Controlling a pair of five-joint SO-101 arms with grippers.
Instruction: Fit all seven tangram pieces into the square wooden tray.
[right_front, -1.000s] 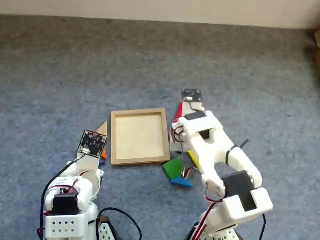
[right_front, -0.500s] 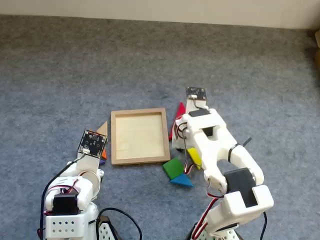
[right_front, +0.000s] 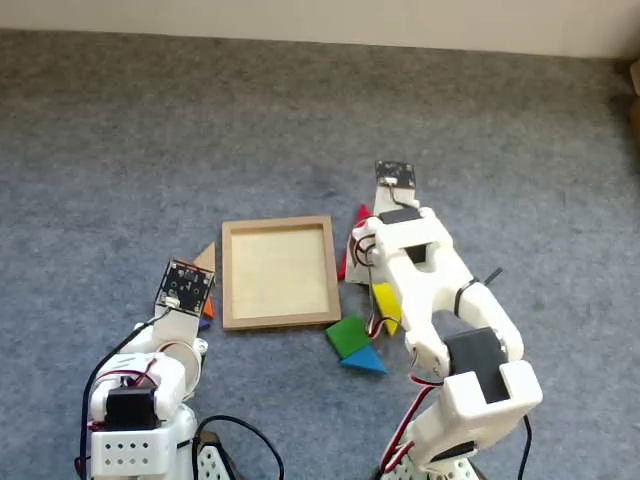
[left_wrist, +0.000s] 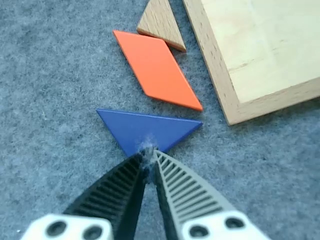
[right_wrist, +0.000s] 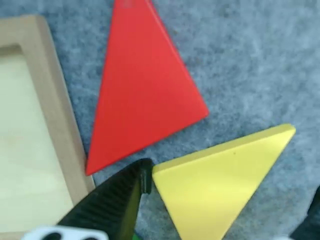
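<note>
The square wooden tray (right_front: 228, 275) lies with nothing in it between the two arms. My left gripper (left_wrist: 148, 154) is shut, its tips touching the near corner of a dark blue triangle (left_wrist: 150, 129). Beyond that lie an orange parallelogram (left_wrist: 157, 70) and a wooden triangle (left_wrist: 160, 22), beside the tray (left_wrist: 215, 65). My right gripper (right_wrist: 225, 200) is open and straddles a yellow triangle (right_wrist: 225, 172), one black finger (right_wrist: 117, 200) at its corner. A red triangle (right_wrist: 145, 85) lies just past it against the tray rim (right_wrist: 52, 110). The right arm (right_front: 410, 265) covers part of these.
A green square (right_front: 346, 335) and a light blue triangle (right_front: 365, 362) lie near the tray's front right corner, beside the right arm's base. Grey carpet stretches open behind the tray and to both sides. A pale wall edge runs along the far side.
The right arm has shifted a little farther back and to the right, uncovering more of the yellow triangle. The left arm and the pieces near it have not moved.
</note>
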